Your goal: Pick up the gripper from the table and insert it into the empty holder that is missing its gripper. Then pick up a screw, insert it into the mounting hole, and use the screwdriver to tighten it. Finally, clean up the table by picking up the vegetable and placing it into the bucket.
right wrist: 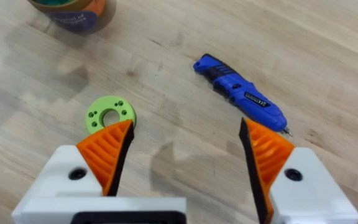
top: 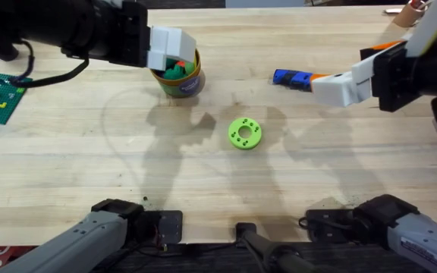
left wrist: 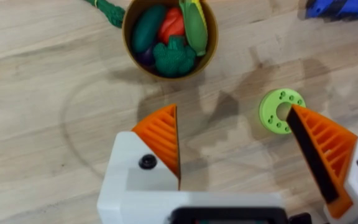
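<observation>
Left end effector (left wrist: pixel 235 149): white body, orange ribbed pads (left wrist: pixel 161 138) set wide apart, nothing between them. In its wrist view it hangs above the table (top: pixel 89 144) just short of the bucket (left wrist: pixel 169 32). The bucket stands upright and holds several toy vegetables: a green cucumber-like piece, a red one, a corn cob and a broccoli head (left wrist: pixel 174 57). In the overhead view this end effector sits over the bucket's rim, its arm reaching in from the far left edge, held high and roughly level.

Right end effector (right wrist: pixel 182 158): pads likewise apart and empty. The screwdriver (right wrist: pixel 241 94) lies flat on the table just beyond its fingertips, bit end nearest the right-hand pad. Relative to the bucket, the screwdriver lies well apart to the right at about the same depth. The green disc with holes (top: pixel 244 133) lies between the two, nearer the arm bases. The right arm enters from the right edge, forearm sloping down toward the screwdriver.

Judgement: vegetables are already in the bucket and the left end effector is empty above it, but the clean-up is still to be done. To finish well, the left arm should lift straight up clear of the rim before moving sideways, so the bucket is not tipped. A loose green toy vegetable lies on the table beside the bucket.
</observation>
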